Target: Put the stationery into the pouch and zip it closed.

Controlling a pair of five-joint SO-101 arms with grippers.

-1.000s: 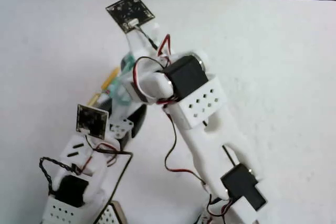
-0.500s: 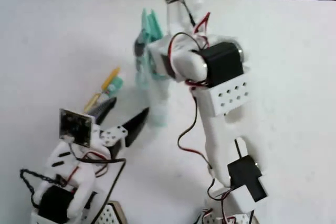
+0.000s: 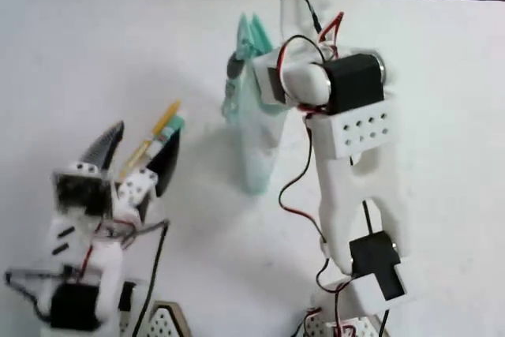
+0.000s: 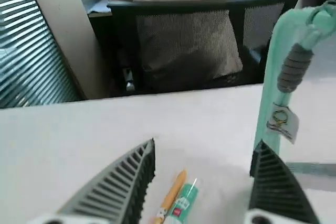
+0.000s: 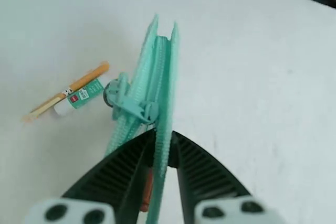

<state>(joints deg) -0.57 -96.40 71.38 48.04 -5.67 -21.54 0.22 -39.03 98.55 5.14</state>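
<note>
stationery, a pencil and a glue stick, is lying side by side on the white surface, just ahead of our left gripper, whose fingers are gaping wide. farther out, we are pinching the teal pouch with our right gripper, its fingers clamping it upright, near the stationery.

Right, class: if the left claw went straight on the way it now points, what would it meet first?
Most likely the orange pencil and the glue stick beside it, lying on the table straight ahead of the open left claw; depth is unclear. The pouch hangs off to one side.
</note>
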